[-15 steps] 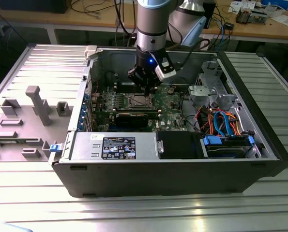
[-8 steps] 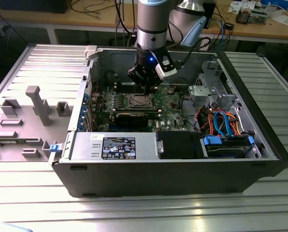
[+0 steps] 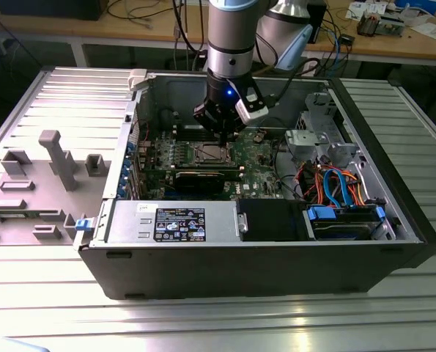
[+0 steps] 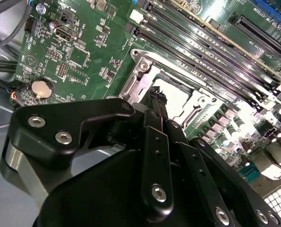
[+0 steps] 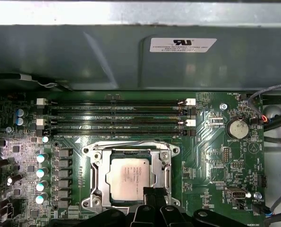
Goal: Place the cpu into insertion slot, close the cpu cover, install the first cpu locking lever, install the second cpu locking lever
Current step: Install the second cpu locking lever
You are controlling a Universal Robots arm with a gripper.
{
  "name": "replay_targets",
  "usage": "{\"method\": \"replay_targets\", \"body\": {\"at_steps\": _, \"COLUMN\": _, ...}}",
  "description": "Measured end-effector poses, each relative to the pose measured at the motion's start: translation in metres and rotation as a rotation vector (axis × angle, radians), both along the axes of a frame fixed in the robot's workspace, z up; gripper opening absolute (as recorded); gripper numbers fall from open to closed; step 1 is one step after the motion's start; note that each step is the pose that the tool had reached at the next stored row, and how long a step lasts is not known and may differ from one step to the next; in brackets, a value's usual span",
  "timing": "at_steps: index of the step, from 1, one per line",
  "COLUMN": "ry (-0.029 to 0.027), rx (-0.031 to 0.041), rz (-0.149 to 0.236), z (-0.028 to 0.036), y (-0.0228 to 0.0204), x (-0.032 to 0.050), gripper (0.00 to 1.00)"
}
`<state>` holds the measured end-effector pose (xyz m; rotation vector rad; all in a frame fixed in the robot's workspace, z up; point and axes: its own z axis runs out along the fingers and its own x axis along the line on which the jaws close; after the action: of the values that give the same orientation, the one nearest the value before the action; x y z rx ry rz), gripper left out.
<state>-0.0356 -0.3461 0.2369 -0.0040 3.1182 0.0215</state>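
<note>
The cpu [image 5: 129, 178] sits in the insertion slot [image 5: 90, 177].

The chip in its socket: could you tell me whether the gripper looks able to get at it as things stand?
Probably yes: the gripper sits at the edge of the chip with nothing between them, and the metal frame leaves the chip's top uncovered.

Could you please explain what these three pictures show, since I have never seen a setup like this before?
A robot arm reaches into an open computer case lying on a metal table. The exterior view is taken from a camera off the arm; both wrist views come from cameras riding near its black gripper. The gripper's fingers are together, holding nothing, hanging just over the insertion slot on the green motherboard. The silver cpu already sits in that slot, with the cpu cover framing it. Long black memory slots run alongside.
</note>
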Motion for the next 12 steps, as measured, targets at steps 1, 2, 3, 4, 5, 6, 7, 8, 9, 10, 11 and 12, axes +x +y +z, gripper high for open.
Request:
{"method": "replay_targets", "body": {"at_steps": 1, "ry": -0.0001, "rx": 0.0000, "rz": 0.000, "z": 0.0000, "y": -0.0003, "x": 0.0000, "gripper": 0.11}}
{"method": "replay_targets", "body": {"at_steps": 2, "ry": 0.0000, "rx": 0.0000, "rz": 0.000, "z": 0.0000, "y": -0.0005, "x": 0.0000, "gripper": 0.11}}
{"method": "replay_targets", "body": {"at_steps": 3, "ry": 0.0000, "rx": 0.0000, "rz": 0.000, "z": 0.0000, "y": -0.0005, "x": 0.0000, "gripper": 0.11}}
{"method": "replay_targets", "body": {"at_steps": 4, "ry": -0.0001, "rx": 0.0000, "rz": 0.000, "z": 0.0000, "y": -0.0005, "x": 0.0000, "gripper": 0.11}}
{"method": "replay_targets", "body": {"at_steps": 5, "ry": 0.0000, "rx": 0.0000, "rz": 0.000, "z": 0.0000, "y": -0.0005, "x": 0.0000, "gripper": 0.11}}
{"method": "replay_targets", "body": {"at_steps": 6, "ry": 0.0000, "rx": 0.0000, "rz": 0.000, "z": 0.0000, "y": -0.0005, "x": 0.0000, "gripper": 0.11}}
{"method": "replay_targets", "body": {"at_steps": 7, "ry": 0.0000, "rx": 0.0000, "rz": 0.000, "z": 0.0000, "y": -0.0005, "x": 0.0000, "gripper": 0.11}}
{"method": "replay_targets", "body": {"at_steps": 8, "ry": 0.0000, "rx": 0.0000, "rz": 0.000, "z": 0.0000, "y": -0.0006, "x": 0.0000, "gripper": 0.11}}
{"method": "replay_targets", "body": {"at_steps": 9, "ry": 0.0000, "rx": 0.0000, "rz": 0.000, "z": 0.0000, "y": -0.0006, "x": 0.0000, "gripper": 0.11}}
{"method": "replay_targets", "body": {"at_steps": 10, "ry": 0.0000, "rx": 0.0000, "rz": 0.000, "z": 0.0000, "y": -0.0006, "x": 0.0000, "gripper": 0.11}}
{"method": "replay_targets", "body": {"at_steps": 11, "ry": 0.0000, "rx": -0.0002, "rz": 0.000, "z": 0.0002, "y": -0.0007, "x": 0.0000, "gripper": 0.11}}
{"method": "replay_targets", "body": {"at_steps": 12, "ry": 0.0001, "rx": -0.0004, "rz": 0.000, "z": 0.0009, "y": -0.0007, "x": -0.0001, "gripper": 0.11}}
